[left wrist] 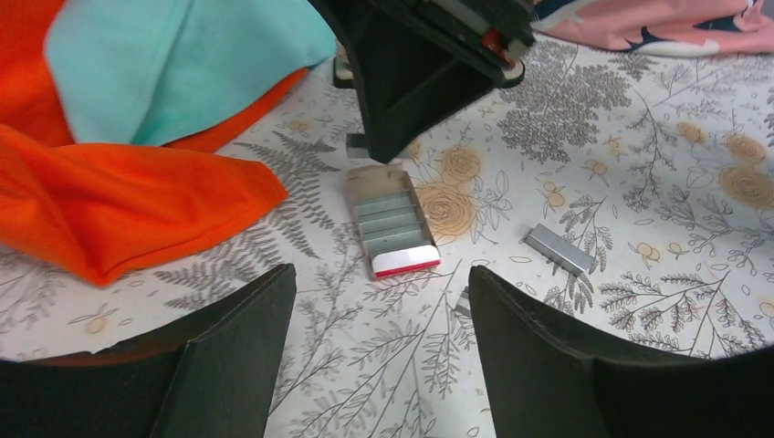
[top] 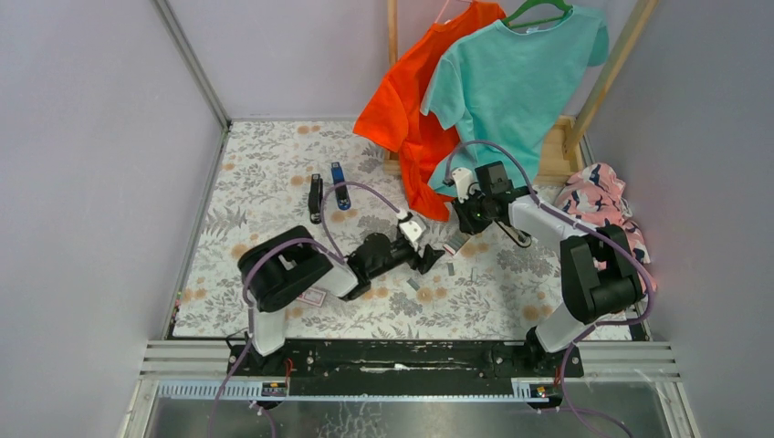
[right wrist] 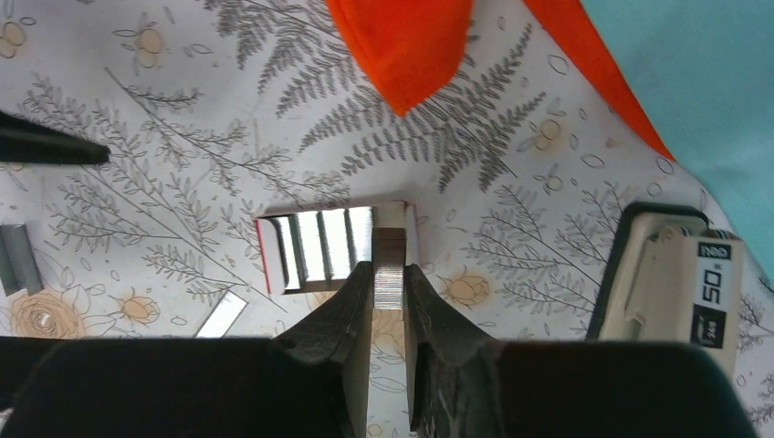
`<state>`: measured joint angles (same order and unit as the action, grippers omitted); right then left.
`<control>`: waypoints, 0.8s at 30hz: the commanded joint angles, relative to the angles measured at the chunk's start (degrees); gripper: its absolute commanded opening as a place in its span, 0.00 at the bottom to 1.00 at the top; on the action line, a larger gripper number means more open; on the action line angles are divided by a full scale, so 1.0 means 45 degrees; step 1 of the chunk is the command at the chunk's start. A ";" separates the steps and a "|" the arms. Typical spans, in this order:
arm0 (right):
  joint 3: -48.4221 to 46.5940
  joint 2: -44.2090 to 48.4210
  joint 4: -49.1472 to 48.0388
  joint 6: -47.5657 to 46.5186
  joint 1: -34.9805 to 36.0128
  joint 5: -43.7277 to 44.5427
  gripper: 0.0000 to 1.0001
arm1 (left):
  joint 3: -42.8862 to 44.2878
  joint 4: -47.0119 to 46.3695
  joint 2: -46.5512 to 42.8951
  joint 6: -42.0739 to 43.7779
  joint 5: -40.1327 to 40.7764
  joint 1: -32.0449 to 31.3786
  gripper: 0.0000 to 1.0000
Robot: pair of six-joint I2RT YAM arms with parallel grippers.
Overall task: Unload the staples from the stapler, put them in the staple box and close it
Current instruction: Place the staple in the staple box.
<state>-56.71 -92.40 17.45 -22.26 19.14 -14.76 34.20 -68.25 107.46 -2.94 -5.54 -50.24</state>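
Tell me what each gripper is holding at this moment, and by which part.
The right gripper pinches a strip of staples by its near end, between the fingertips. The left gripper is open and holds nothing.

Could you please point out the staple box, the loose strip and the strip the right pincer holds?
staple box [left wrist: 405,263], left wrist view, red-edged end
loose strip [left wrist: 559,249], left wrist view, top face
held strip [right wrist: 390,260], right wrist view, exposed end
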 commanded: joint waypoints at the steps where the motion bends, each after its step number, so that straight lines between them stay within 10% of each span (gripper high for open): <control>1: -0.0213 0.0557 0.0046 0.0306 -0.0625 -0.0603 0.21 | 0.0825 -0.0420 0.0961 0.0746 0.0968 -0.0648 0.76; 24: 0.0125 0.0152 -0.0119 0.0387 -0.1027 -0.2890 0.21 | 0.3118 0.1154 0.3335 0.1213 0.1565 -0.0976 0.77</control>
<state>-55.61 -90.35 17.30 -20.93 14.59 -25.30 46.70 -62.48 121.54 1.67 0.49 -54.61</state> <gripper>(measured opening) 0.216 0.772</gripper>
